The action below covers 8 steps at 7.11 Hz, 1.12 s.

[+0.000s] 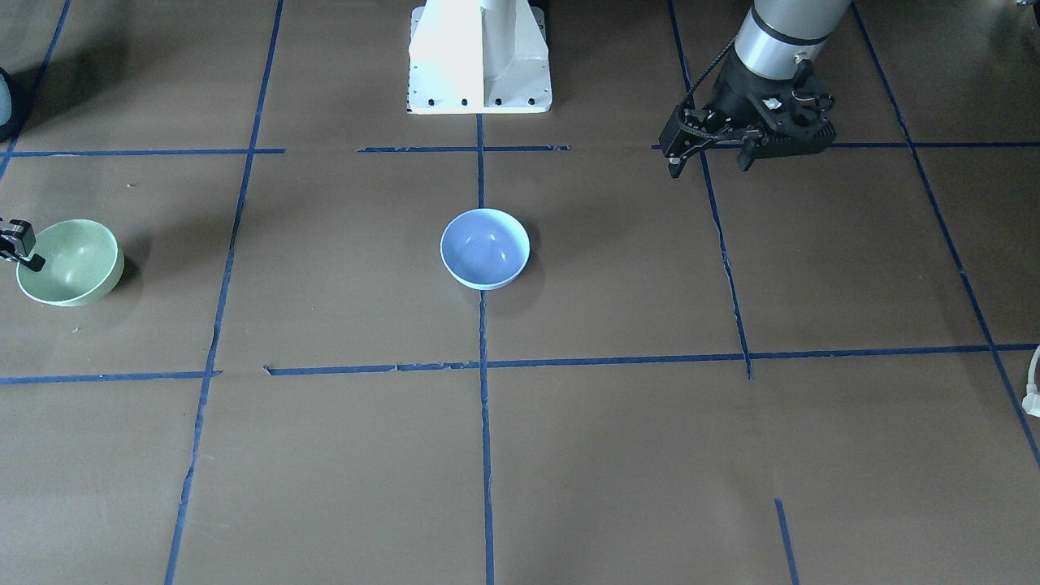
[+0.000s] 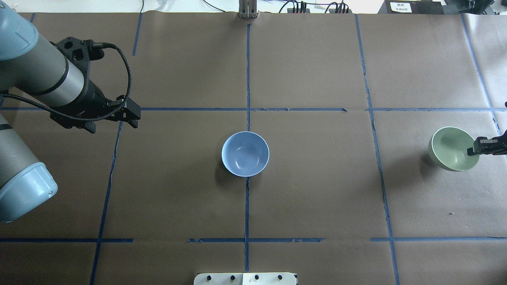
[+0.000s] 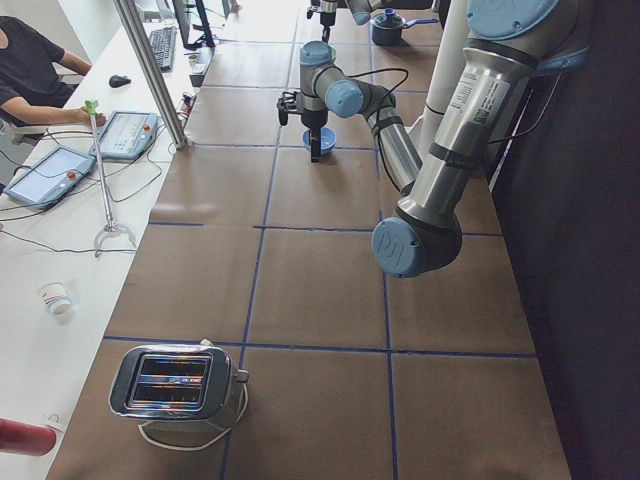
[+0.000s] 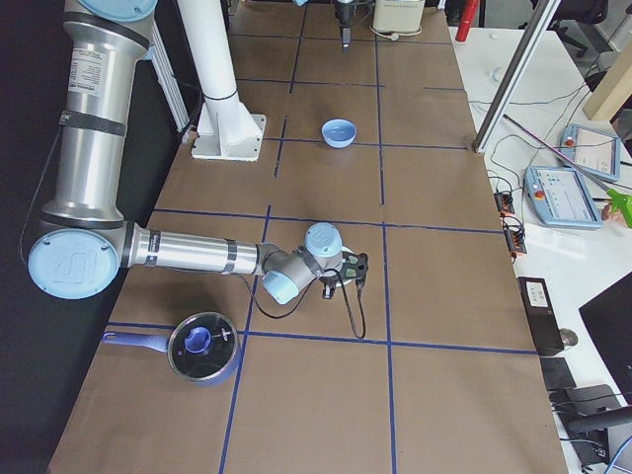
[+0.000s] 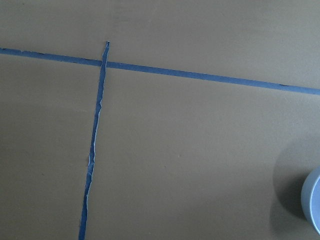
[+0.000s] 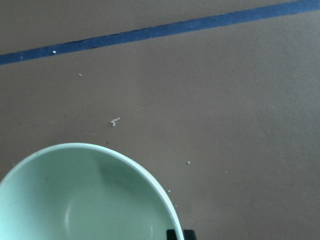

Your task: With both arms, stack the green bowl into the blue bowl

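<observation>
Overhead exterior view shows two bowls on the table, well apart. One blue bowl sits upright at the middle of the table, over a blue tape line. One green bowl is close to the table's right end, where the right gripper is clamped on its rim at the side nearest that end. The left gripper, the second of the two, hangs above the table toward the left end, fingers spread wide, holding nothing. Side views add one toaster in a corner at the left end and one lidded pot near the right end.
</observation>
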Motion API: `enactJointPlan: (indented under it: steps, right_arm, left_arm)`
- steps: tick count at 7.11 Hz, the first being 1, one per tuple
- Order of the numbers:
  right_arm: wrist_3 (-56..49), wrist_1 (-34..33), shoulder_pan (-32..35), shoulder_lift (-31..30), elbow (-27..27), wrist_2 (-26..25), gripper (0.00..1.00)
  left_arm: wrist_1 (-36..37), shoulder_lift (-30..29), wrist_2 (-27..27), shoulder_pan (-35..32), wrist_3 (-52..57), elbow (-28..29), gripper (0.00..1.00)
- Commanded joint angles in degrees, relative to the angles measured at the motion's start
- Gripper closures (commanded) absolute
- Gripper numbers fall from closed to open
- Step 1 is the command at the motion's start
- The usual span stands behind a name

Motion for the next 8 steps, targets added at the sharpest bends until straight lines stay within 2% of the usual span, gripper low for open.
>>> enactJointPlan:
  steps: [1,3,5,6,8]
  right_arm:
    - [10.10,0.04,1.28,4.39,3.68,3.73,1.00]
    - [20.06,-0.05,0.06,10.97,6.32,3.82,1.00]
    - [28.23,-0.48,-5.37,20.62,6.34,2.86,1.00]
    - [33.41,-0.75,-8.88,25.81,5.90,1.46,0.99]
    - [40.29,-0.93,-19.06,32.77,5.63,-8.43,1.00]
  left_arm:
    - [-0.40,0.95,0.28,0.04,0.10,0.05,0.00]
    - [-0.40,1.39,0.54,-0.14,1.23,0.66,0.00]
    - [-0.66,3.58,0.37,-2.77,1.67,0.40,0.00]
    - [-0.57,4.81,0.28,-4.86,6.55,0.57,0.00]
    - [-0.57,7.18,0.28,-7.68,14.05,2.06,0.00]
